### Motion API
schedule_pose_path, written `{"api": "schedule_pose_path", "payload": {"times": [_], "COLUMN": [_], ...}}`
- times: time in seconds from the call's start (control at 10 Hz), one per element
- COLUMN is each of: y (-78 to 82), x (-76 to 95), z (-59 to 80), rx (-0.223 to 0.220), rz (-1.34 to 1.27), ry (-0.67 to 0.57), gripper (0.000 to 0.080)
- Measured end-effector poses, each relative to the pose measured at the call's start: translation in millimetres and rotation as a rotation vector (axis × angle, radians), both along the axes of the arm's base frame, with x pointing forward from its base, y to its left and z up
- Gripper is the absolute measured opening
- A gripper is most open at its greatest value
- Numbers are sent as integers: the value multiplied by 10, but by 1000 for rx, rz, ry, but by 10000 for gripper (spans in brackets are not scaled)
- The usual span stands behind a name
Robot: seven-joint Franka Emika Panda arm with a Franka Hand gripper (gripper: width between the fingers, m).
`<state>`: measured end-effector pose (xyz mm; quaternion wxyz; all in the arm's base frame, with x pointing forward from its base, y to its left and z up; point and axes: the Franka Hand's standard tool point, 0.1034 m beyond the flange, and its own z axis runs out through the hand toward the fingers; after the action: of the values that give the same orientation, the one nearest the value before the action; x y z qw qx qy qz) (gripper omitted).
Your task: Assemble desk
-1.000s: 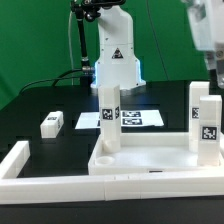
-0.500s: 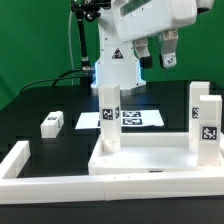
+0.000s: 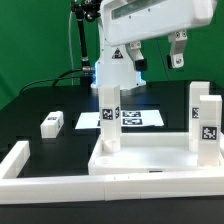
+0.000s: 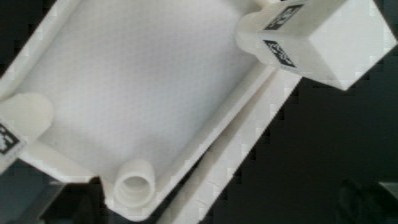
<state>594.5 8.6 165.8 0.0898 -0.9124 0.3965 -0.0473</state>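
Nearest in the exterior view runs a white L-shaped fence bar [image 3: 60, 186] along the table's front edge. Just behind it lies the desk top [image 3: 150, 162], a wide white tray with a raised rim, its flat floor bare in the middle. Legs stand upright in its corners: one tagged leg [image 3: 109, 118] at the exterior view's left, two more [image 3: 207, 125] close together at the right. The wrist view shows the same tray floor [image 4: 143, 90] with an unfilled round corner socket [image 4: 137, 184] and a tagged leg [image 4: 320, 42] at the rim. A loose leg [image 3: 52, 124] lies on the black table further left. Beyond is the marker board [image 3: 135, 118]. High above hangs the gripper [image 3: 157, 55], fingers [image 3: 178, 50] spread wide apart, holding and touching nothing
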Motion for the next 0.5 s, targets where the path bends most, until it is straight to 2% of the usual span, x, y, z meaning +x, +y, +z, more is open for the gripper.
{"api": "schedule_pose_path", "payload": {"times": [0.1, 0.2, 0.4, 0.5], "y": [-120, -309, -861, -1083], "x": [-116, -301, -627, -680], "z": [11, 28, 7, -19], "rx": [-15, -26, -68, -88], "rz": [118, 223, 490, 572], "ry": [-11, -19, -47, -55], "gripper": [649, 649, 649, 649]}}
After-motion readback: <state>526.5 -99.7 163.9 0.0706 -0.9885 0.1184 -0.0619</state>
